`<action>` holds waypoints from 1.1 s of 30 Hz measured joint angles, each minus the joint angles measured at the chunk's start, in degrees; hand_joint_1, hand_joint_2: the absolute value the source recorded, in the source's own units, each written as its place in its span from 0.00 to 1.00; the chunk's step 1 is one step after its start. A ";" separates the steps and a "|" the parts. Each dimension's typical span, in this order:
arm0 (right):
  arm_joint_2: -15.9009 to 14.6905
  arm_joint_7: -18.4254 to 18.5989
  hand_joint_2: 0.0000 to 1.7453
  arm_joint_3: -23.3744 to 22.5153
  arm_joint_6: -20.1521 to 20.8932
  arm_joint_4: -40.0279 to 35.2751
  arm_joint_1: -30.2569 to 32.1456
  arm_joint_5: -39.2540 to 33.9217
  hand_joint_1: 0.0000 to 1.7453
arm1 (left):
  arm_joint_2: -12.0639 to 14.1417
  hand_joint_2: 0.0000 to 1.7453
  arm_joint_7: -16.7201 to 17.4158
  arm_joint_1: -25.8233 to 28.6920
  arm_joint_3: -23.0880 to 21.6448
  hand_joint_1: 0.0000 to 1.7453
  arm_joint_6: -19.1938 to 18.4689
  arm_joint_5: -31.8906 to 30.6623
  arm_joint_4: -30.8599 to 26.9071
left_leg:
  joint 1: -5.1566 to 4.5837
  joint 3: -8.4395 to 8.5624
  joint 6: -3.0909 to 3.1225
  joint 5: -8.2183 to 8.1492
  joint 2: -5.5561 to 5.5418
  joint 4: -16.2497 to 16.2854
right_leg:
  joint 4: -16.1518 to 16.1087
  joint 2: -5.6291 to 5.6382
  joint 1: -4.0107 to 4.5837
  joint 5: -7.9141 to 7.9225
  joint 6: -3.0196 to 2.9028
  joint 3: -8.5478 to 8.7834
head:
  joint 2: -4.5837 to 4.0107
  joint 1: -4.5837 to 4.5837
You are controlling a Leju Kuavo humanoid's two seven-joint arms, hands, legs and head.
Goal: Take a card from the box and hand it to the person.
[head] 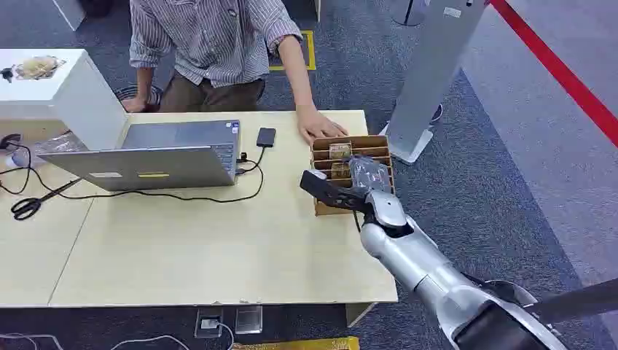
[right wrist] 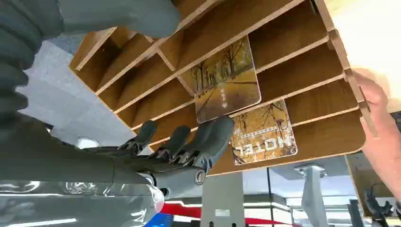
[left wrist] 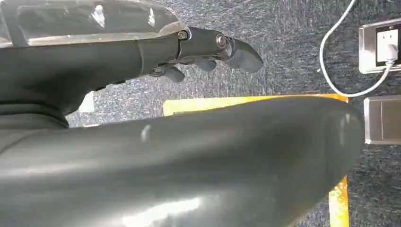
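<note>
A slotted wooden box (head: 379, 142) stands at the table's right edge. Two picture cards lean in its slots: an autumn-trees card (right wrist: 227, 78) and behind it a card printed HOTEL (right wrist: 265, 135). My right hand (head: 341, 191) hovers over the box's near slots, fingers (right wrist: 189, 142) stretched out just by the trees card's edge, thumb (right wrist: 118, 14) held apart, nothing gripped. The person in a striped shirt (head: 211, 36) sits across the table with a hand (head: 321, 127) resting on the box's far side. My left hand (left wrist: 208, 52) hangs over the carpet, holding nothing.
An open grey laptop (head: 167, 153) with its cable, a dark phone (head: 266, 136), scissors (head: 28, 208) and a white block (head: 58, 87) occupy the table's far left half. A grey pillar (head: 430, 73) stands just beyond the box. The tan tabletop (head: 204, 248) is bare near me.
</note>
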 joint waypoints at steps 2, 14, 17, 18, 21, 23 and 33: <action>0.02 -0.02 1.00 0.15 0.02 0.15 -0.11 0.00 0.37 | 0.00 0.00 0.00 0.00 0.00 0.00 0.00 0.00 0.00 | 0.00 0.00 0.00 0.00 0.00 0.00 | 0.00 0.00 0.00 0.00 0.00 0.00 | 0.00 0.02; 0.37 0.09 1.00 0.44 -0.05 0.68 -0.62 0.02 0.50 | 0.00 0.00 0.13 0.01 0.00 0.00 0.02 0.00 0.00 | 0.00 0.01 0.00 0.00 0.00 0.00 | 0.00 0.00 0.00 0.00 0.00 0.00 | 0.00 0.02; 0.37 0.09 1.00 0.44 -0.15 0.70 -0.73 0.07 0.62 | 0.00 0.00 0.13 0.01 0.00 0.00 0.02 0.02 0.00 | 0.00 0.01 0.00 0.00 0.00 0.00 | 0.00 0.00 0.00 0.00 0.00 0.00 | 0.00 0.02; 0.37 0.09 1.00 0.44 -0.15 0.70 -0.80 0.09 0.66 | 0.00 0.00 0.13 0.01 0.00 0.00 0.02 0.02 0.00 | 0.00 0.01 0.00 0.00 0.00 0.00 | 0.00 0.00 0.00 0.00 0.00 0.00 | 0.00 0.00; 0.37 0.11 1.00 0.46 -0.18 0.72 -0.80 0.20 0.74 | 0.00 0.00 0.13 0.02 0.00 0.00 0.02 0.02 0.00 | 0.00 0.01 0.00 0.00 0.00 0.00 | 0.00 0.00 0.00 0.00 0.00 0.00 | 0.00 0.02; 0.37 0.11 1.00 0.46 -0.18 0.72 -0.80 0.24 0.74 | 0.00 0.00 0.13 0.02 -0.02 0.00 0.00 0.00 0.00 | 0.00 0.01 0.00 0.00 0.00 0.00 | 0.00 0.00 0.00 0.00 0.00 0.00 | 0.00 0.00; 0.37 0.28 1.00 0.46 -0.20 0.72 -0.98 0.40 0.80 | 0.00 0.00 0.13 0.02 -0.02 0.00 0.00 0.02 0.00 | 0.00 0.01 0.00 0.00 0.00 0.00 | 0.00 0.00 0.00 0.00 0.00 0.00 | 0.00 0.02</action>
